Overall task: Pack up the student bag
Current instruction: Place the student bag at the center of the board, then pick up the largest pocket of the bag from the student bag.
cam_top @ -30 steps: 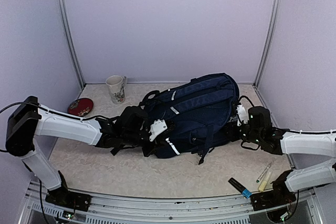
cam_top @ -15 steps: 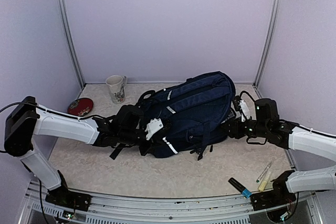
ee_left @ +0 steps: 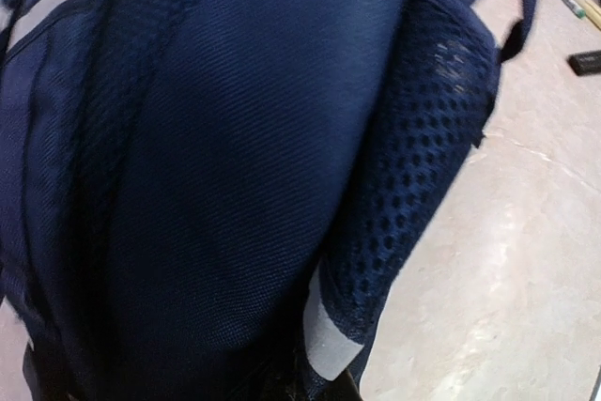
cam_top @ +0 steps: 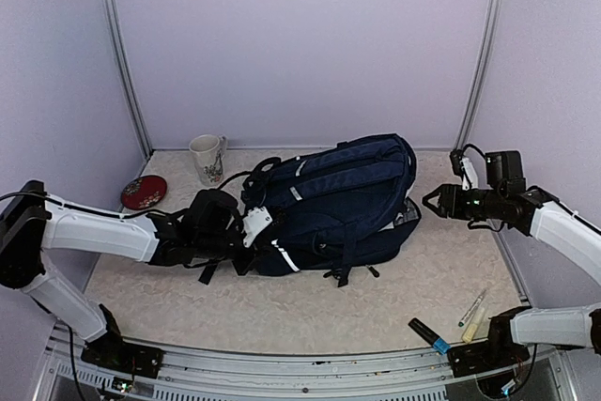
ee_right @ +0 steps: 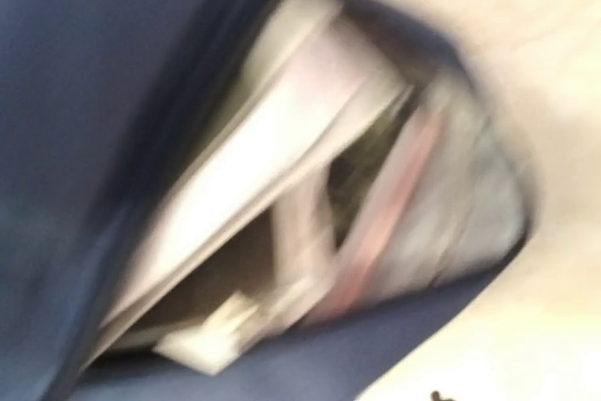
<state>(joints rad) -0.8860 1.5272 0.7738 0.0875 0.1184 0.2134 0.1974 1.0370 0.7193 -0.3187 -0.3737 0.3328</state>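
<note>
Front right of worktop point(cam_top: 282, 312): black marker point(cam_top: 427, 333), two pale pens point(cam_top: 472, 313) beside it. Mid-worktop: navy backpack point(cam_top: 338, 202) on its side, lengthwise left to right. Left fingers point(cam_top: 255, 224) pinched tight on fabric at its left end; wrist view full of navy cloth and a mesh pocket point(ee_left: 423, 138). Right fingers point(cam_top: 438, 197) parted, holding nothing, near the right end, not touching. Bag mouth there shows pale contents point(ee_right: 310, 185), blurred. Back left: red disc point(cam_top: 144, 192), mug point(cam_top: 207, 159).

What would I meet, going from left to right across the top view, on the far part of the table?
The red dish → mug → backpack → right hand.
</note>
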